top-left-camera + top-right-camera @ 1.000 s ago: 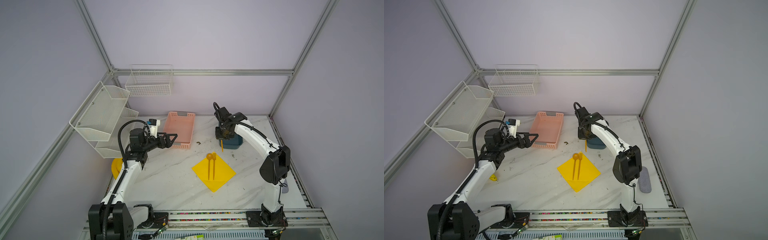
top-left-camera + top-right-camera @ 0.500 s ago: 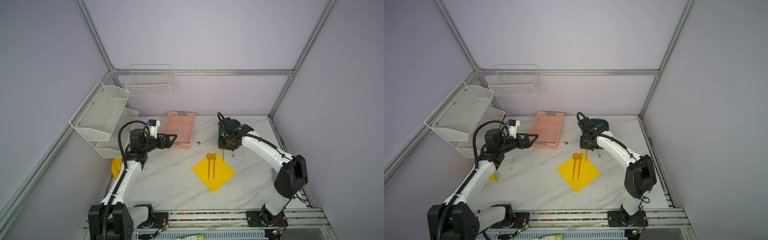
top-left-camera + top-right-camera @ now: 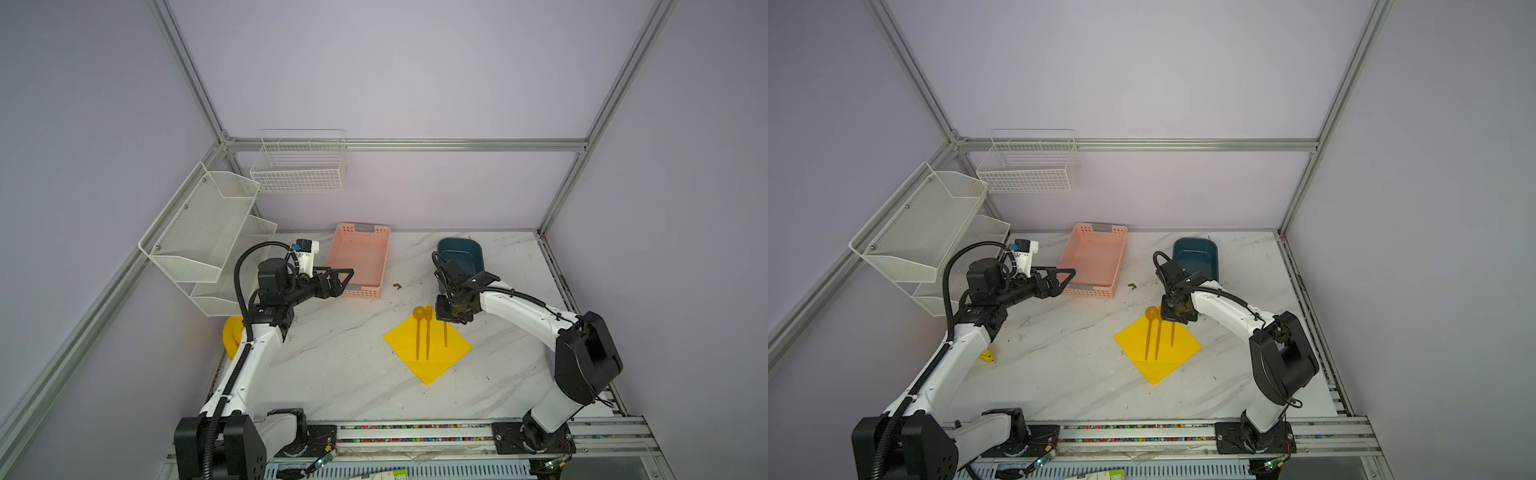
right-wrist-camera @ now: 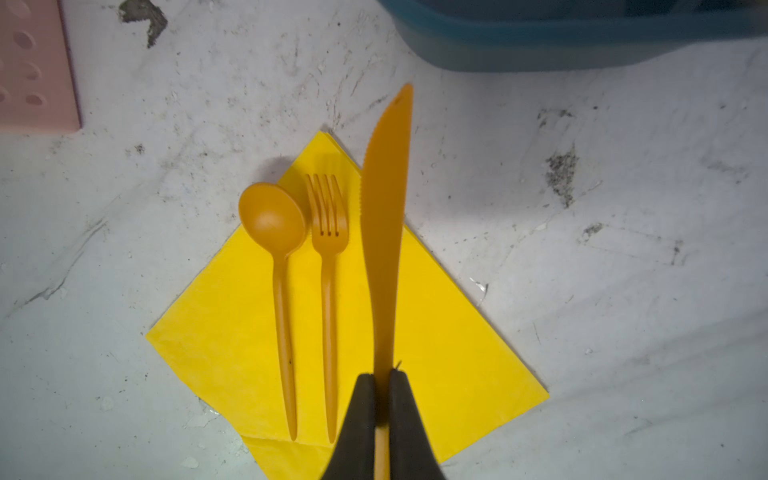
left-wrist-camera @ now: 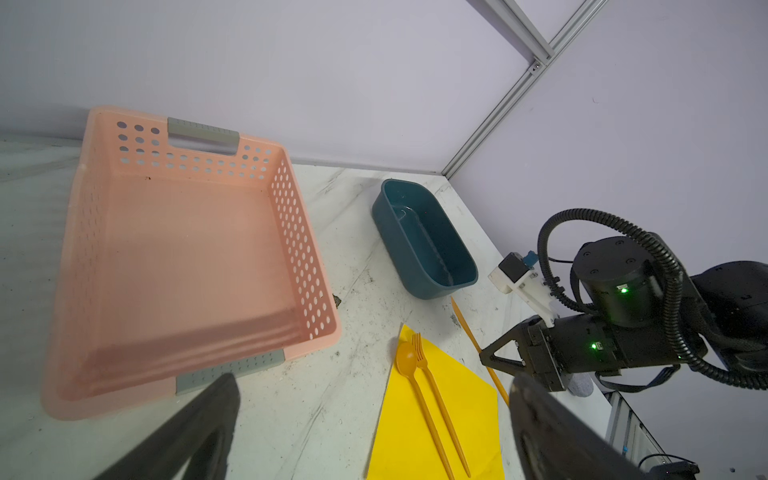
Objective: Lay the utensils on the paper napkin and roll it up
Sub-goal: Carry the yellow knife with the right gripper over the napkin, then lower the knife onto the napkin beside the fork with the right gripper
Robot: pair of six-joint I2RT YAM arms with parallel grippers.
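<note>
The yellow paper napkin [image 3: 428,351] [image 3: 1158,353] [image 4: 449,332] lies as a diamond on the marble table. On it, side by side, lie an orange spoon [image 4: 272,216] [image 3: 418,332] and fork [image 4: 328,216] [image 3: 427,336]. My right gripper [image 4: 382,378] [image 3: 451,313] is shut on the handle of the orange knife [image 4: 386,232] [image 3: 1172,334]. It holds the knife just right of the fork and parallel to it, blade tip past the napkin's far corner. My left gripper [image 3: 345,278] [image 5: 374,378] hovers open and empty by the pink basket.
A pink perforated basket [image 3: 361,257] and a teal tub [image 3: 459,253] stand at the back of the table. White mesh shelves [image 3: 199,232] and a wire basket [image 3: 299,166] hang on the walls. Yellow bananas [image 3: 987,356] lie behind my left arm.
My right arm has come forward from the teal tub with the knife and now holds it over the napkin beside the fork. The left arm has not moved.
</note>
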